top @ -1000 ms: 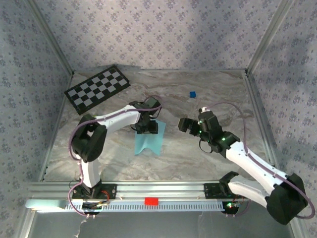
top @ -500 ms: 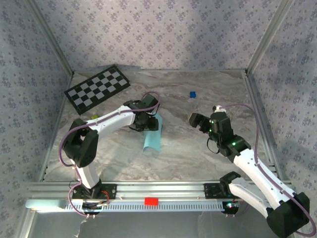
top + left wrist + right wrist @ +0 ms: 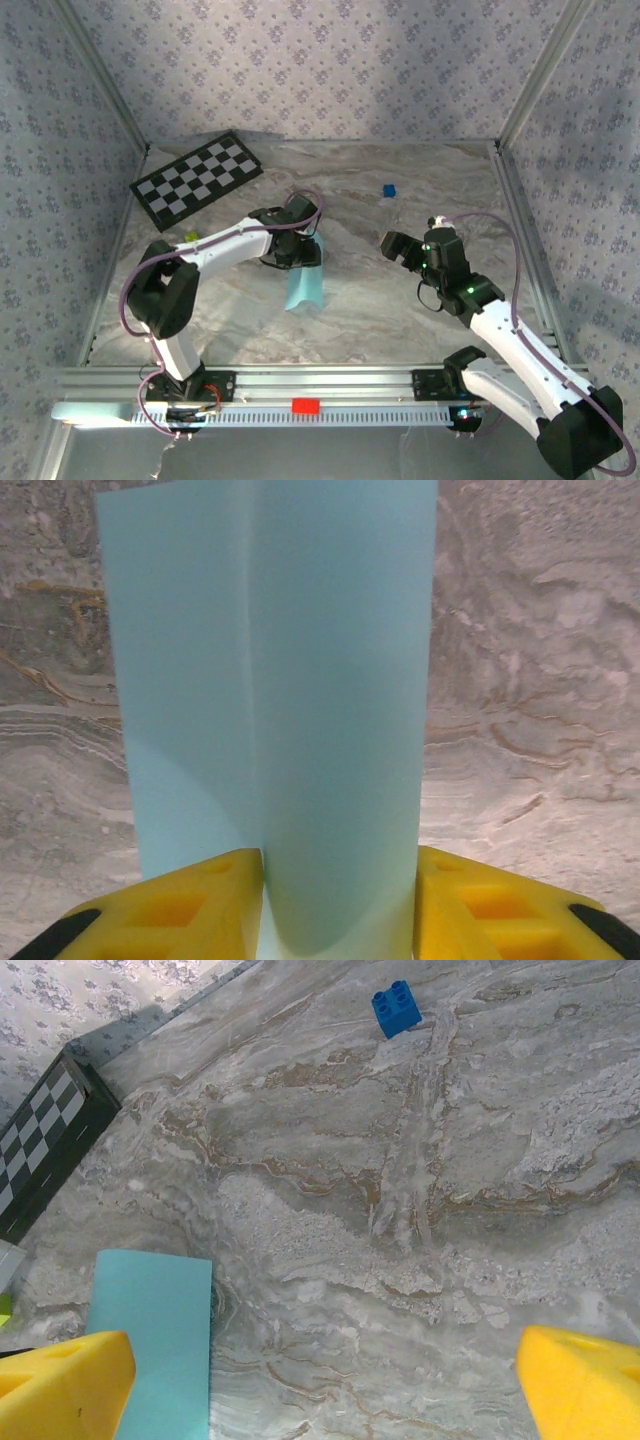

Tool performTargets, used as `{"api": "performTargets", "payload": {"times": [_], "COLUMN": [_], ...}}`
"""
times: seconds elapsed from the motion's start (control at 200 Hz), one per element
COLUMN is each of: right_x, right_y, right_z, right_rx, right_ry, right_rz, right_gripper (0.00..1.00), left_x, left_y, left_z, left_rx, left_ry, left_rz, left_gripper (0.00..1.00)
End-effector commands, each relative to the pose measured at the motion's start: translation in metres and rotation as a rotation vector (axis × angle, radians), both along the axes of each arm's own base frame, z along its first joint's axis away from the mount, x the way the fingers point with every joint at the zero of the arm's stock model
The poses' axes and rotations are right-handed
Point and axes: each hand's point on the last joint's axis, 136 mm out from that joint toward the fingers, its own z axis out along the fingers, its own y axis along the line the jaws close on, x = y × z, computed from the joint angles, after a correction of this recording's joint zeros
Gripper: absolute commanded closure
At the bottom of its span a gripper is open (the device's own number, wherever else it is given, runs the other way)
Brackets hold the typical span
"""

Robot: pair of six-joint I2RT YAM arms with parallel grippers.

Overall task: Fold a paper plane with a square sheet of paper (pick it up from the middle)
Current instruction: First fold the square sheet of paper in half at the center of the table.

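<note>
At mid-table, left gripper [image 3: 338,905] pinches the curled, thin sky-blue square sheet of paper [image 3: 300,680]; right gripper [image 3: 322,1385] gapes wide.

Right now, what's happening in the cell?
The left jaws are clamped on the middle of the square sheet of paper, bowing it into a loose fold between them. No plane shape yet. The right jaws stand wide open over the table off to the right, holding nothing.
</note>
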Motion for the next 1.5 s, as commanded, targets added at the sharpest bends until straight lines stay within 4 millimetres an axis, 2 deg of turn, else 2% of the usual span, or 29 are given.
{"api": "performTargets", "payload": {"times": [0.0,0.12,0.32,0.445,0.635,0.92,1.139,1.499], "right_x": [-0.003,-0.001,0.000,0.003,0.008,0.013,0.011,0.006], "right_y": [-0.001,0.001,0.005,0.013,0.035,0.065,0.079,0.097], "right_z": [-0.007,-0.004,-0.004,-0.002,-0.005,-0.021,-0.037,-0.060], "right_rx": [0.020,0.042,0.075,0.125,0.174,0.215,0.226,0.227], "right_ry": [0.035,0.033,0.066,0.074,0.113,0.239,0.305,0.386], "right_rz": [-0.006,0.007,0.040,0.071,0.164,0.294,0.343,0.396], "right_gripper": [0.01,0.00,0.01,0.01,0.02,0.03,0.05,0.08], "left_x": [0.003,0.005,0.001,-0.003,-0.006,-0.013,-0.016,-0.015], "left_y": [-0.011,-0.014,-0.037,-0.048,-0.047,-0.028,-0.008,0.008], "left_z": [0.030,0.040,0.062,0.064,0.044,0.008,-0.017,-0.042], "left_rx": [-0.102,-0.152,-0.364,-0.476,-0.577,-0.640,-0.524,-0.351], "left_ry": [-0.063,-0.098,-0.113,-0.089,-0.026,0.073,0.093,0.108], "left_rz": [-0.004,0.003,-0.022,-0.023,0.030,0.104,0.105,0.091], "left_gripper": [0.61,0.62,0.62,0.62,0.62,0.62,0.63,0.60]}}
